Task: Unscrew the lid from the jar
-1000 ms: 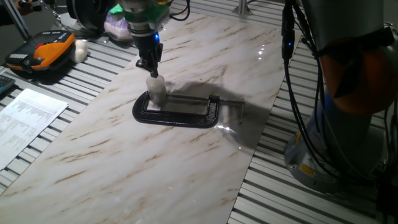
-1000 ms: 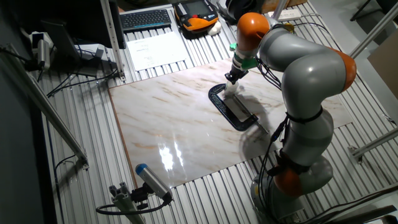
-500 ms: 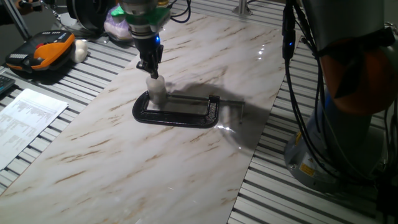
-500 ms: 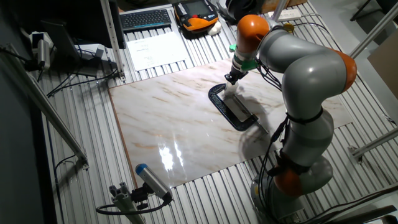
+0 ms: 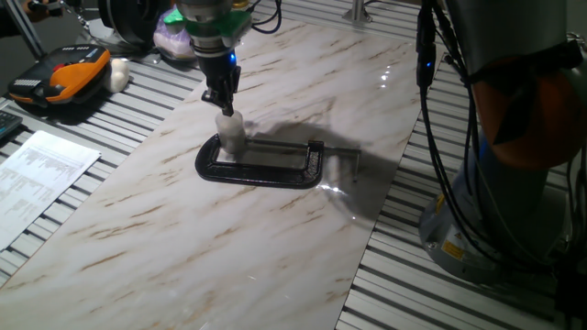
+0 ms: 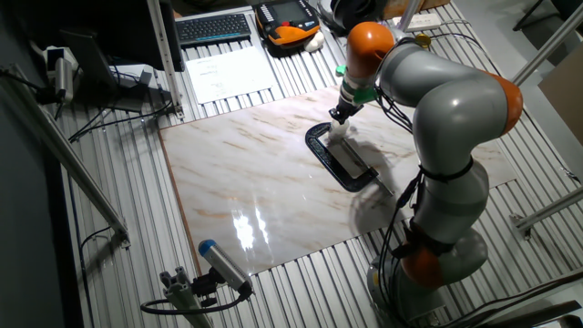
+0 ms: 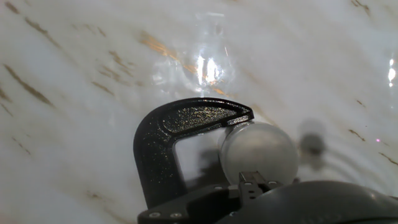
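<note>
tool (image 5: 223, 104) directly above lid (image 5: 229, 120)

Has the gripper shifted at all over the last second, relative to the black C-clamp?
No. In both fixed views the gripper sits over the lid at the same end of the C-clamp, with no visible shift.

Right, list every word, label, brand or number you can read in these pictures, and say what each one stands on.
No text can be read in any view.
White printed paper sheet: lines of print, too small to read.
Yellow sticker on the grey robot base: too blurred to read.
Black keyboard: key legends too small.
Black metal C-clamp and whitish translucent round lid: no markings visible.
</note>
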You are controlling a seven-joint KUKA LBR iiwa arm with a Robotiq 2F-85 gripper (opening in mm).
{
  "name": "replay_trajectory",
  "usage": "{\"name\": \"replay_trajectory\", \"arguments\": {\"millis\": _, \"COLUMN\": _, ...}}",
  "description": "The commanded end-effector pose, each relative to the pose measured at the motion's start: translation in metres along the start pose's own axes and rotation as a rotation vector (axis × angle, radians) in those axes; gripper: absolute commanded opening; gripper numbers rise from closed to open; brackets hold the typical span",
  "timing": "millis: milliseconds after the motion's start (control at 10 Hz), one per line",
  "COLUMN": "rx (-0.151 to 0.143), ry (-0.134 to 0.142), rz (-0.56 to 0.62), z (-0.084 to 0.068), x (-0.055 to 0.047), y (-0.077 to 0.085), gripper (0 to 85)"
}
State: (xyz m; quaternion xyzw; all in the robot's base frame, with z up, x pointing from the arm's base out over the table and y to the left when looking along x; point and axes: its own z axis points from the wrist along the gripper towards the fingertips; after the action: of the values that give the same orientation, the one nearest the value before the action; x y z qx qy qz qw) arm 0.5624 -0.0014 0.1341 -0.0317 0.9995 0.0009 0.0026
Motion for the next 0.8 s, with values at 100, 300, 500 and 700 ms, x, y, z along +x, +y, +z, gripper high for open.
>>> {"name": "replay_trajectory", "arguments": {"millis": 100, "rx": 0.002, "ry": 0.000, "rz": 0.000, "z": -0.0008, "x": -0.0006, "y": 0.0009, "gripper": 0.0}}
{"name": "replay_trajectory", "arguments": {"millis": 300, "rx": -0.006, "ry": 0.004, "rz": -0.003, "z": -0.0011, "x": -0.0007, "y": 0.0011, "gripper": 0.0}}
{"name": "replay_trajectory", "arguments": {"millis": 500, "rx": -0.017, "ry": -0.004, "rz": -0.005, "z": -0.0011, "x": -0.0007, "y": 0.0011, "gripper": 0.0}}
{"name": "replay_trajectory", "arguments": {"millis": 700, "rx": -0.015, "ry": 0.030, "rz": 0.003, "z": -0.0011, "x": -0.0007, "y": 0.0011, "gripper": 0.0}}
